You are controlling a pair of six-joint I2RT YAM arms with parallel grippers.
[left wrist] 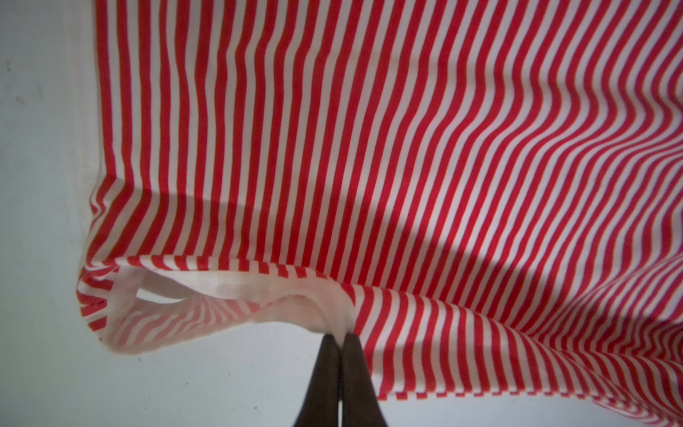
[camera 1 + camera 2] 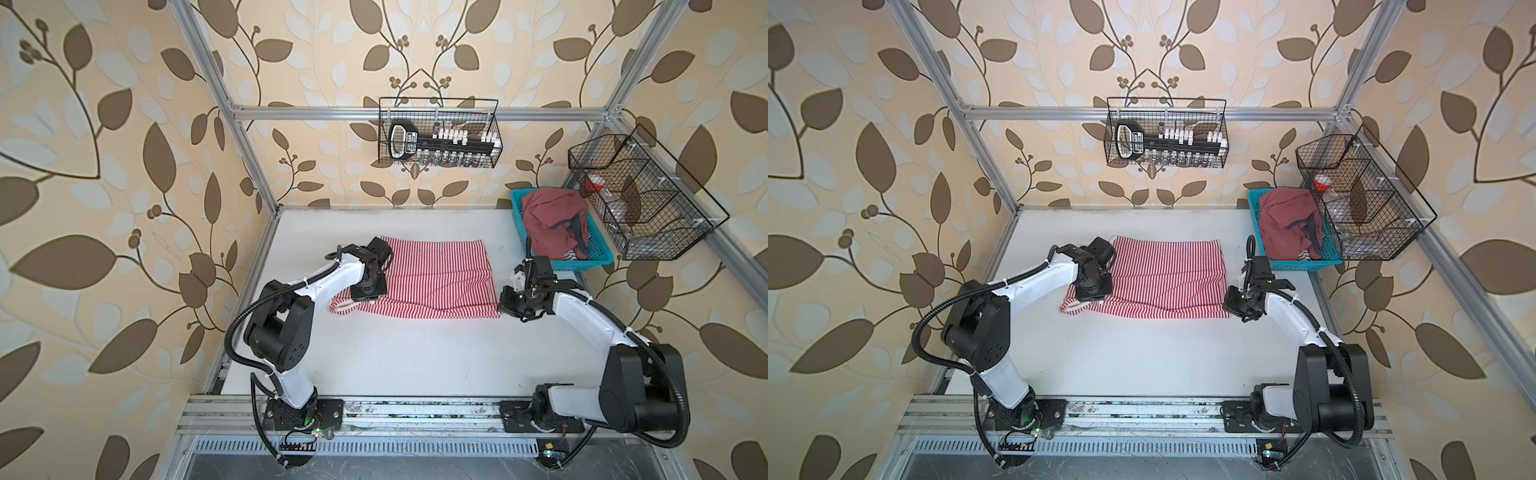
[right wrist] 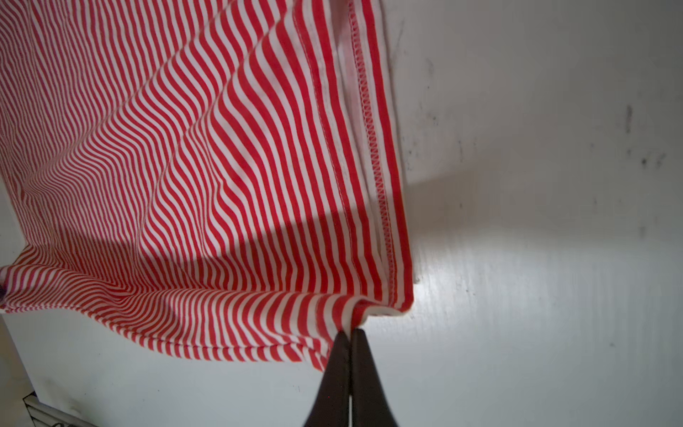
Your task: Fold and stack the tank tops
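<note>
- A white table point(image 2: 415, 361) seen from above, with two white-and-black robot arms mounted along its near edge.
- The striped tank top point(image 2: 440, 274), in thin red and white stripes, lies spread in the middle of the table. It is turned sideways, with the hem toward the right arm and the shoulder straps toward the left arm.
- The dusty red tank top point(image 2: 544, 224) sits crumpled in a blue basket point(image 2: 582, 264) at the far right corner of the table, well apart from the striped one.
- The left arm point(image 2: 324, 280) reaches forward and bends over the strap end of the cloth, wrist pointing down. In the left wrist view the left jaws are together, pinching the white-bound edge of an armhole at the near left corner.
- The right arm point(image 2: 582, 311) stretches low and inward to the hem end. In the right wrist view the right jaws are together, clamped on the near right corner just beside the stitched hem.
- Between the two grips the near edge looks slightly raised off the table, with shallow ripples running across the stripes.
- This looks like the start of the first fold of the striped top: both near corners are held.
- The task looks to be at an early stage, with the dusty red top not yet laid out.
- The next move probably calls for both arms to open their jaws and let go of the cloth.
</note>
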